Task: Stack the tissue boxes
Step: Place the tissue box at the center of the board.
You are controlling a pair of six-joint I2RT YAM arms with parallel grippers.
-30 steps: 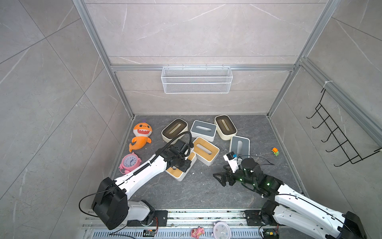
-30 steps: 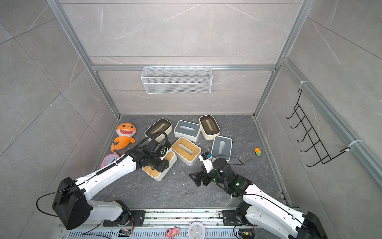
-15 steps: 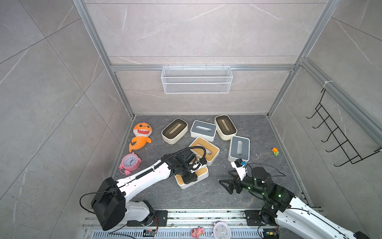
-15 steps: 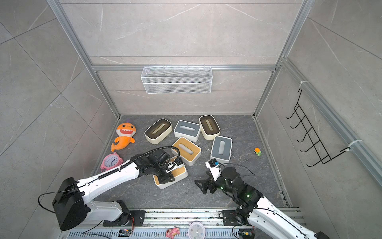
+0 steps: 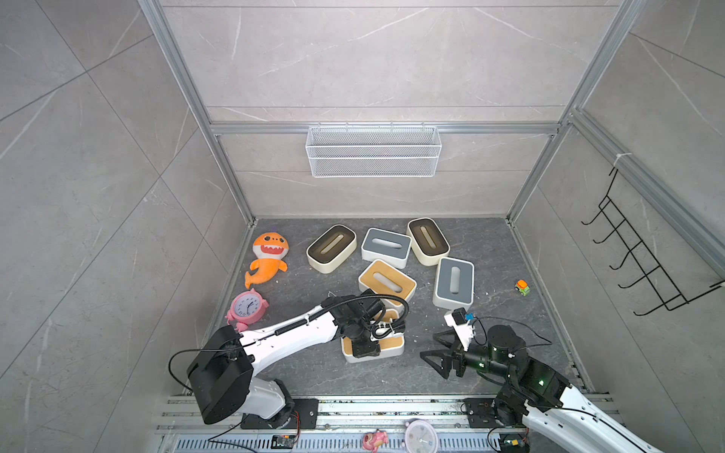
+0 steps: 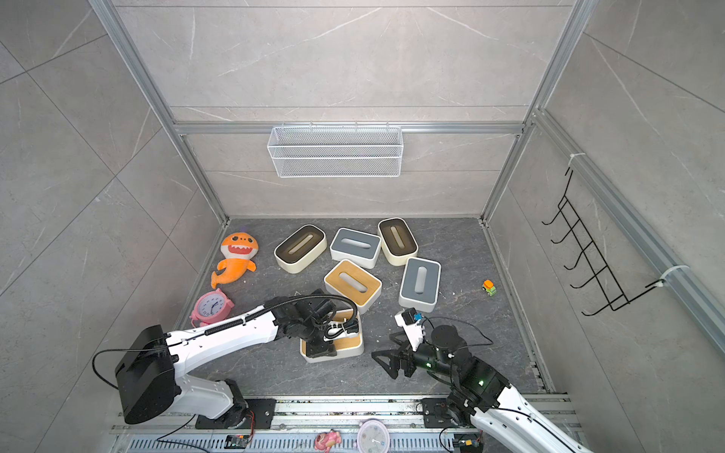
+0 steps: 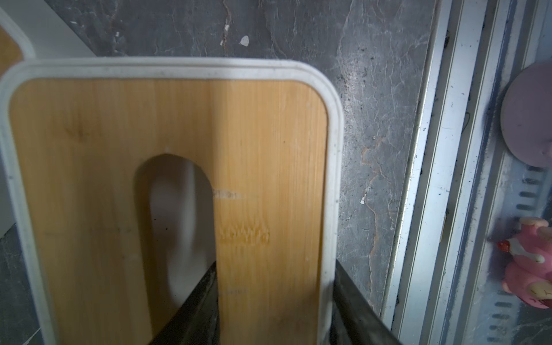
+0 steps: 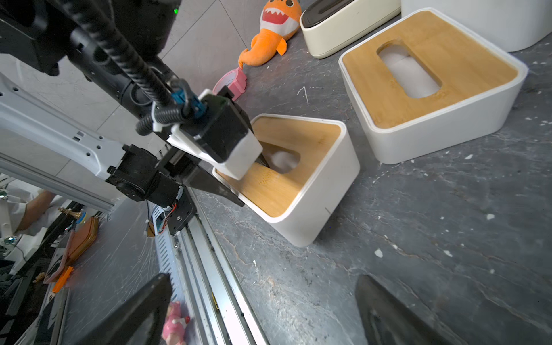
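Left gripper [image 7: 273,286] is clamped on the white tissue box with tan wood lid [image 5: 389,343]. One finger [image 7: 194,298] is down in the lid slot and the other is outside the long wall, pinching the wall between them. That box sits near the front rail on the dark grey stone floor [image 5: 392,378], in front of the second white wood-lid box [image 5: 386,280]. Can't tell if its base is fully down.

Right gripper [image 5: 436,350] is spread wide and empty, low over the floor just right of the held box and pointing at it.

Further back are a white grey-lid box [image 5: 386,246], a second grey-lid box [image 5: 454,280] nearer the right wall, and two rounded cream boxes with dark-brown lids [image 5: 331,248] [image 5: 427,240]. All are single layer, none stacked.

Orange shark plush [image 5: 268,255] and pink alarm clock [image 5: 247,308] lie by the left wall.
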